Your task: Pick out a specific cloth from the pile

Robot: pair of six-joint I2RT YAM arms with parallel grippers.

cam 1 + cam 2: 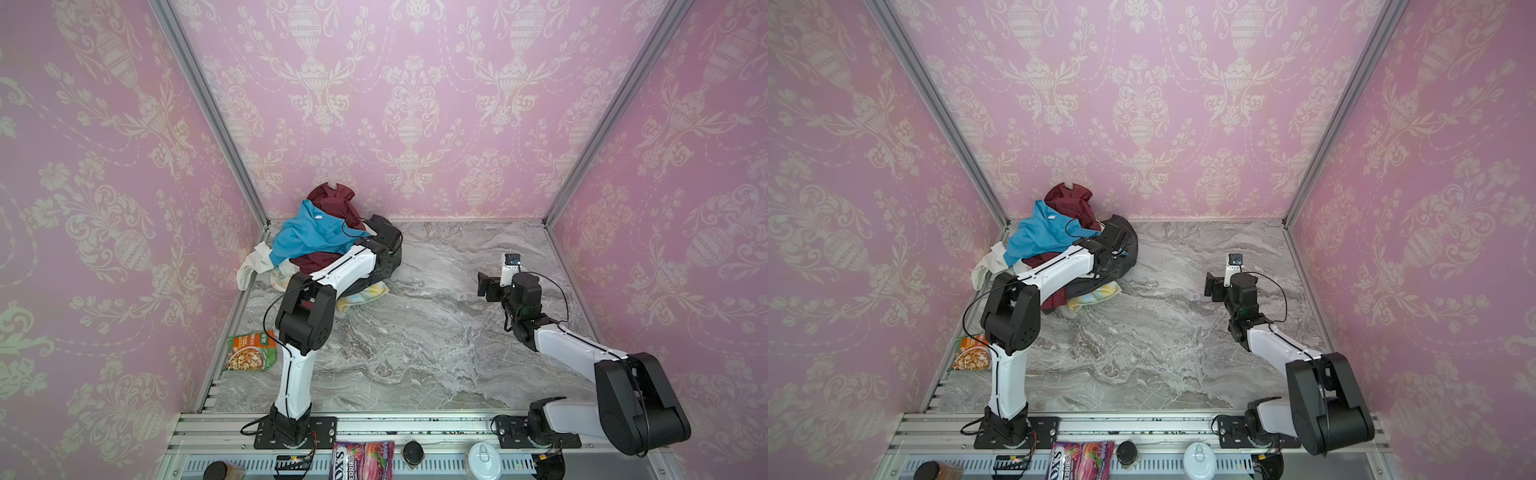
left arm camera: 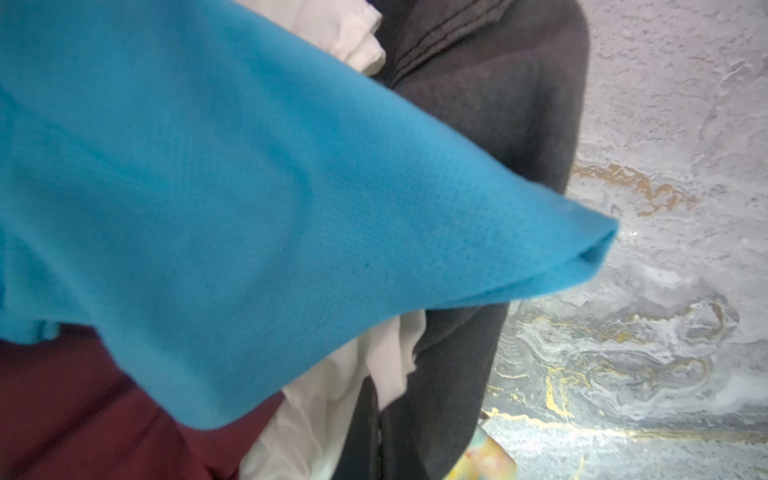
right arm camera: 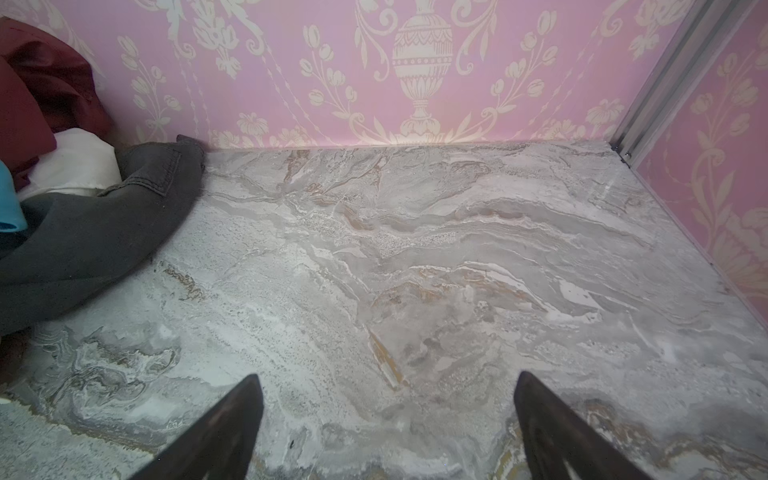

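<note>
The pile (image 1: 320,245) (image 1: 1054,241) lies in the back left corner: a bright blue shirt (image 1: 307,237) (image 2: 249,187), maroon (image 1: 332,199), dark grey (image 2: 478,104) (image 3: 95,232) and yellow tie-dye (image 1: 361,297) garments. The white cloth pokes out at the pile's left edge (image 1: 253,266) (image 1: 984,266). More of the cloth shows under the blue shirt (image 2: 332,399) and beside the grey garment (image 3: 75,162). My left gripper (image 1: 386,257) (image 1: 1113,253) is sunk into the pile's right side, shut; its fingertips show at the white cloth's edge. My right gripper (image 1: 484,286) (image 1: 1210,286) (image 3: 386,376) hovers open over bare table, far from the pile.
A snack packet (image 1: 251,351) lies by the left wall. On the front rail sit a candy bag (image 1: 363,459), a dark lid (image 1: 413,453), a can (image 1: 484,459) and a jar (image 1: 220,471). Pink walls close the table (image 1: 415,353) on three sides.
</note>
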